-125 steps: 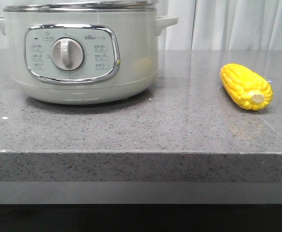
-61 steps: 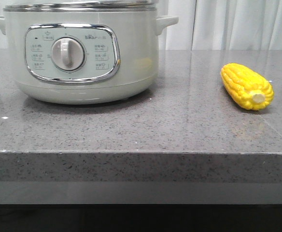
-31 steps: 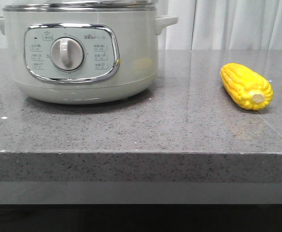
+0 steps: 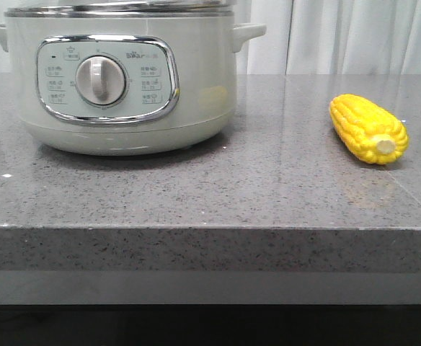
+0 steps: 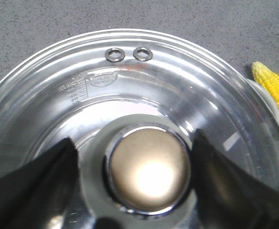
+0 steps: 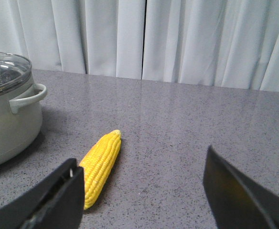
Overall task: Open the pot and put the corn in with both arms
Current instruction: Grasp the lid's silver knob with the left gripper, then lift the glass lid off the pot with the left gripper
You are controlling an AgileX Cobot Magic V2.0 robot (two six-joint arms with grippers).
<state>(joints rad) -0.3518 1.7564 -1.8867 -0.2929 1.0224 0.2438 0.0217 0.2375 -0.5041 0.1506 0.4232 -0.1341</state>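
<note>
The pale grey-green pot (image 4: 124,90) stands at the left of the counter, its steel-rimmed glass lid (image 4: 120,9) shut on it. The yellow corn (image 4: 368,128) lies on the counter to the right, stub end toward me. No gripper shows in the front view. In the left wrist view my left gripper (image 5: 134,157) is open just over the lid (image 5: 130,86), one dark finger on each side of the lid's round metal knob (image 5: 148,169); the right finger is almost at its rim. My right gripper (image 6: 144,191) is open above the counter, the corn (image 6: 101,164) beside its left finger (image 6: 58,200).
White curtains (image 6: 177,38) hang behind the grey speckled counter (image 4: 268,194). The pot's side handle (image 6: 28,98) points toward the corn. The counter's front edge (image 4: 210,227) runs across the front view.
</note>
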